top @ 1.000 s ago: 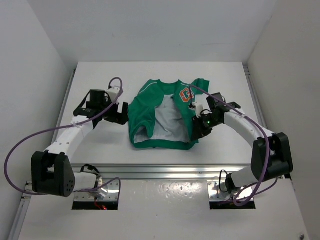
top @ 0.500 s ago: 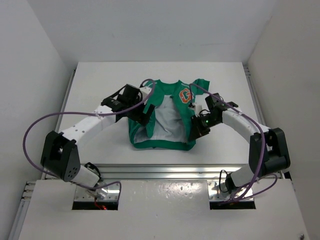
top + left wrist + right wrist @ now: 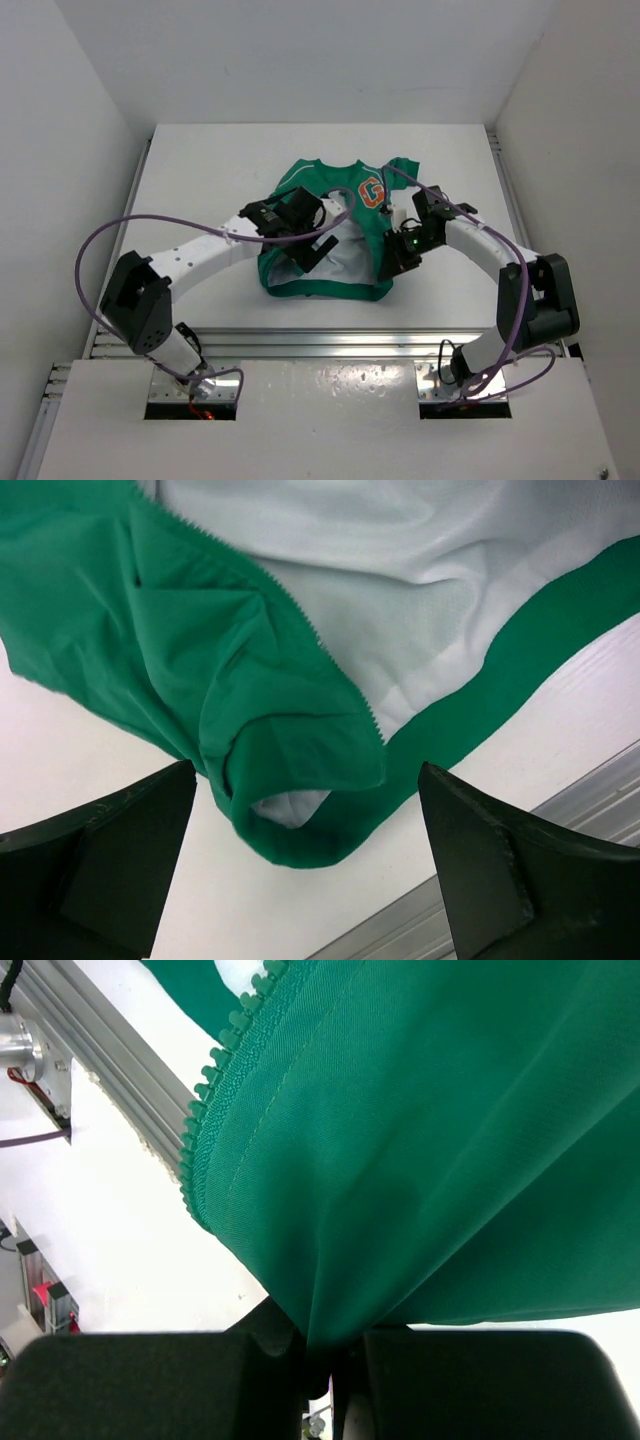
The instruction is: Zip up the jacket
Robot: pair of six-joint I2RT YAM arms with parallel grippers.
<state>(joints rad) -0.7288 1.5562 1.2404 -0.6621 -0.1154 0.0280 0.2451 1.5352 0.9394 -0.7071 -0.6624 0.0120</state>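
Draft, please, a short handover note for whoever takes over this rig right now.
Left gripper: open, above the jacket's left front corner near the hem, gripping nothing.
Right gripper: shut on the right front panel, beside its zipper teeth.
Jacket: lying on the table, front open, grey lining showing.
Done: one side gripped; nothing zipped.
Left: grip the left corner, bring the two zipper edges together, then zip up. The slider is not visible.

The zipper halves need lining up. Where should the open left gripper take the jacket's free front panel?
At the jacket's bottom corner, beside the zipper teeth, from straight above: that corner lies bunched on the table, between the left gripper's open fingers.
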